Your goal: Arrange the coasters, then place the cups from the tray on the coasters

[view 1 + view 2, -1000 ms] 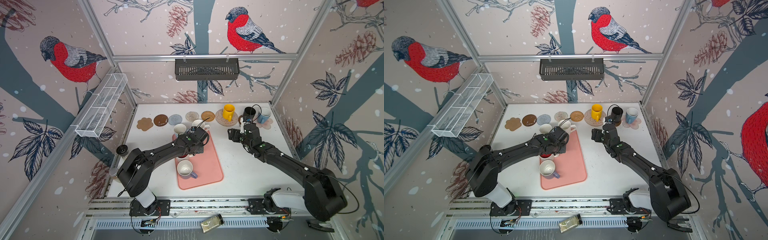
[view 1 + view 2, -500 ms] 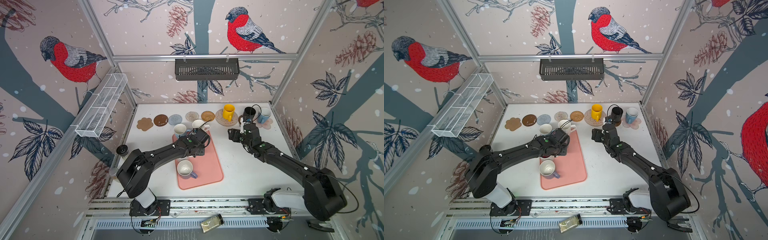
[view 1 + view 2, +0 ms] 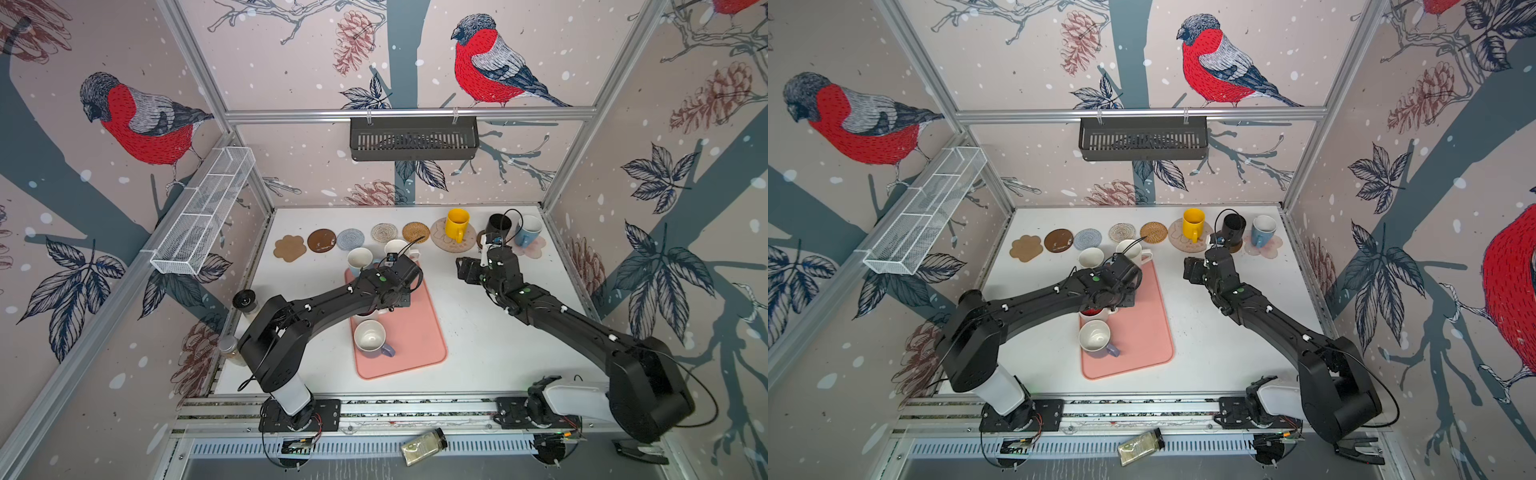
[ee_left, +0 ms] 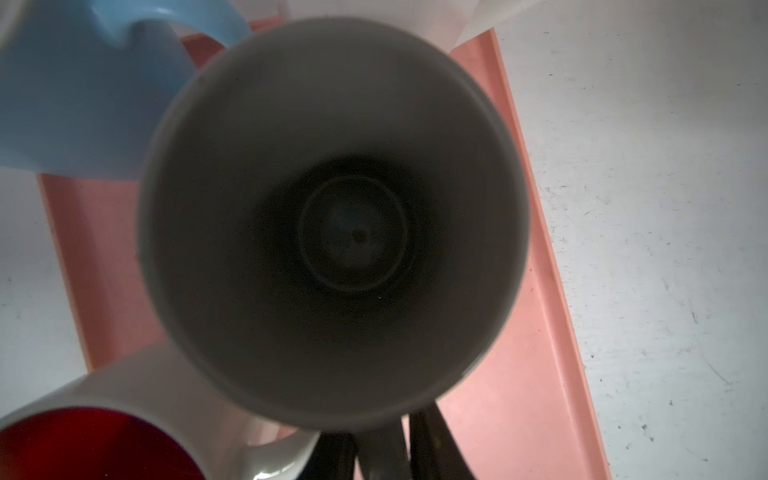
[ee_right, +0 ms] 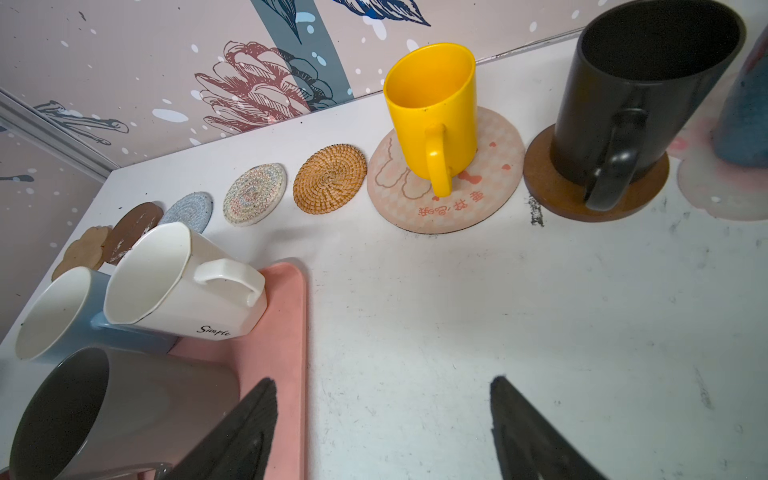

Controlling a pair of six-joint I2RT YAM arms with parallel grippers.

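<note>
— Left jaws?
— Item one: pinched narrow on a grey strip at the grey mug (image 4: pixel 332 124), its handle I think, over the far half of the tray (image 3: pixel 415 332). White mug with red inside (image 4: pixel 124 386) just beside it, nearer. Lavender mug (image 3: pixel 372 338) nearer still. Both on the tray.
— Right jaws?
— Spread wide, nothing between, above bare surface (image 3: pixel 478 332) right of the tray's far end.
— Remaining stock?
— Light blue mug (image 3: pixel 359 259) and white mug (image 3: pixel 399 248) at the tray's far edge. Far row, left to right: paw coaster (image 3: pixel 289 248), brown disc (image 3: pixel 321 240), blue-grey round (image 3: pixel 350 239), cream round (image 3: pixel 384 232), rattan round (image 3: pixel 415 232), all bare. Then yellow mug (image 3: pixel 456 222) on the pink cartoon round (image 3: pixel 440 243), black mug (image 3: pixel 498 224) on a second brown disc (image 5: pixel 552 195), blue mug (image 3: pixel 528 230) on the flower coaster (image 3: pixel 536 251).
</note>
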